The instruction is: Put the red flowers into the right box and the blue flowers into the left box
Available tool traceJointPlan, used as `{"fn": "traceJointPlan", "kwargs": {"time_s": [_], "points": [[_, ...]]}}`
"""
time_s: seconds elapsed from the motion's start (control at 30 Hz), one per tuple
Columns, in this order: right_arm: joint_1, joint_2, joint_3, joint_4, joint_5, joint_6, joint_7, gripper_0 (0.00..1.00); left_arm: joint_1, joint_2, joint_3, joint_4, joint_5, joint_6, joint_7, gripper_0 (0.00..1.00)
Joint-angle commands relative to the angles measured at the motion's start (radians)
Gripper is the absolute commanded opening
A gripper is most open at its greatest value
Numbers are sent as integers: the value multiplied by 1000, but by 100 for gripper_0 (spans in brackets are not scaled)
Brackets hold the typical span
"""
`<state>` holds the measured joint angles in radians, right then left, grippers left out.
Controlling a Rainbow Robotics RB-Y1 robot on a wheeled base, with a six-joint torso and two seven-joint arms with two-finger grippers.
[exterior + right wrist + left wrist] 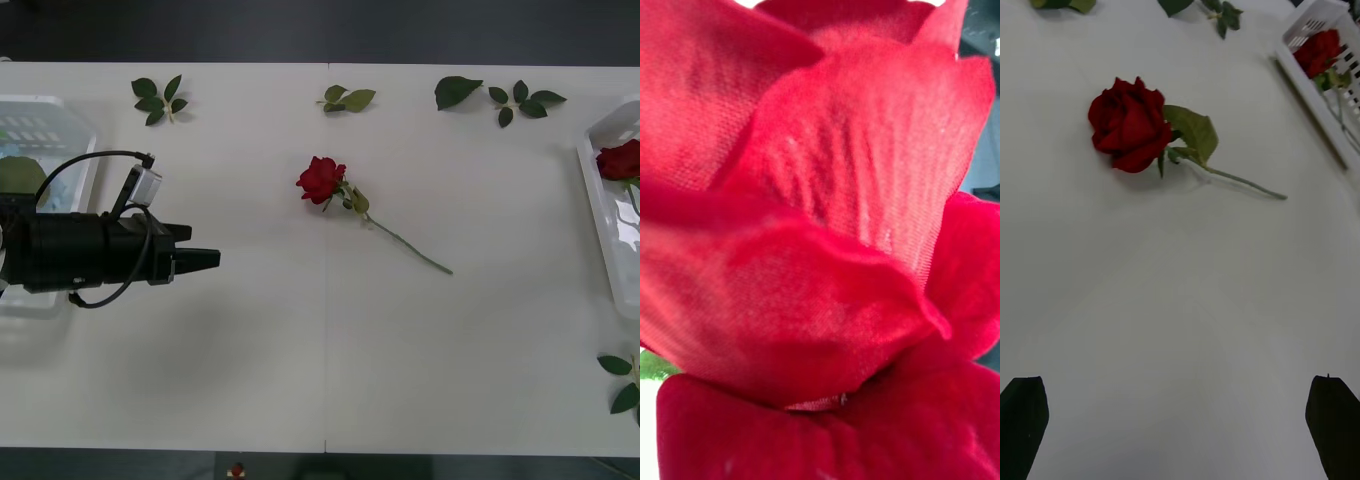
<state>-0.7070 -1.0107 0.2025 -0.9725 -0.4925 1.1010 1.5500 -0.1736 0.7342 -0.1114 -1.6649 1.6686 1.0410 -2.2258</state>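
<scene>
White table [330, 350], red rose in right box [606, 190], left gripper [200, 262] fingers apart.

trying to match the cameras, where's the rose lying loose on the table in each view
Front view: rose at table centre, stem trailing toward the right box.
Left wrist view: same rose ahead of the open fingers.
Right wrist view: red petals only; cannot tell which rose.
Shared landmark: the right box holding another rose.

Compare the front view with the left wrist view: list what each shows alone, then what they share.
Front view alone: the left box holding green and pale blue, and the left arm's black body before it.
Left wrist view alone: the view between the left hand's open fingers, at both corners.
Both: the left hand, the loose red rose on the table, leaf sprigs at the table's far edge, and the right box holding another rose.
</scene>
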Motion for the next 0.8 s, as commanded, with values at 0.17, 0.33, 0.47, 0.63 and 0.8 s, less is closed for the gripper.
{"fn": "traceJointPlan", "kwargs": {"time_s": [0.17, 0.33, 0.47, 0.63, 0.8], "points": [[-17, -23, -11, 14, 69, -55, 22, 0, -24, 209, -114, -22, 390, -67, -259, 100], [-15, -22, -11, 14, 74, -62, 13, 82, -24, 320, -171, -44, 646, -96, -474, 100], [-15, -22, -11, 14, 46, -62, 13, 100, -23, 393, -171, -78, 737, -99, -480, 100], [-15, -22, -11, 14, 15, -62, 19, 100, -21, 472, -172, -130, 824, -130, -480, 100], [-15, -22, -11, 9, -31, -61, 27, 100, -20, 496, -171, -173, 876, -156, -480, 100]]}}
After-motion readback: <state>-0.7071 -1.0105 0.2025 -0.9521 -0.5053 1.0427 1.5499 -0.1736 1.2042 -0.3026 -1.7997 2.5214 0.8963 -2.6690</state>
